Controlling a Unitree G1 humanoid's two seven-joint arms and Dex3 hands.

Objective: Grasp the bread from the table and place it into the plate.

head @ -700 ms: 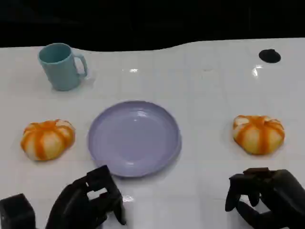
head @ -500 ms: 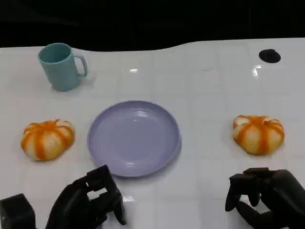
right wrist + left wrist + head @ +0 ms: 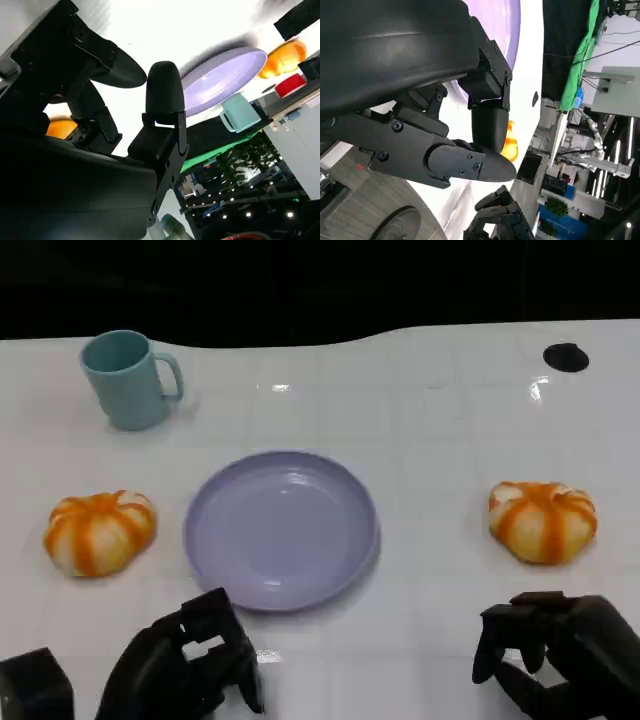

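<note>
A white surface (image 3: 430, 440) seen from above, with a lavender plate (image 3: 281, 529) lying flat near its middle and holding nothing. Two round orange-and-white striped bread rolls sit on the surface, one on each side of the plate and apart from it: the left bread (image 3: 99, 531) near the picture's left edge, the right bread (image 3: 542, 521) toward the right edge. A teal mug (image 3: 127, 378) stands upright at the far left, behind the left bread, its handle pointing toward the middle. A small black disc (image 3: 566, 357) lies at the far right corner.

At the near edge, the robot's left hand (image 3: 190, 665) sits low in front of the plate's near rim, fingers curled inward with nothing in them. The right hand (image 3: 555, 655) sits in front of the right bread, not touching it, fingers likewise curled in and holding nothing.

In the left wrist view, black fingers (image 3: 485, 130) bend in over the plate's edge, and a patch of the right bread shows beyond them. In the right wrist view, the plate, the mug and the left bread appear beyond the hand's raised finger (image 3: 164, 95)
</note>
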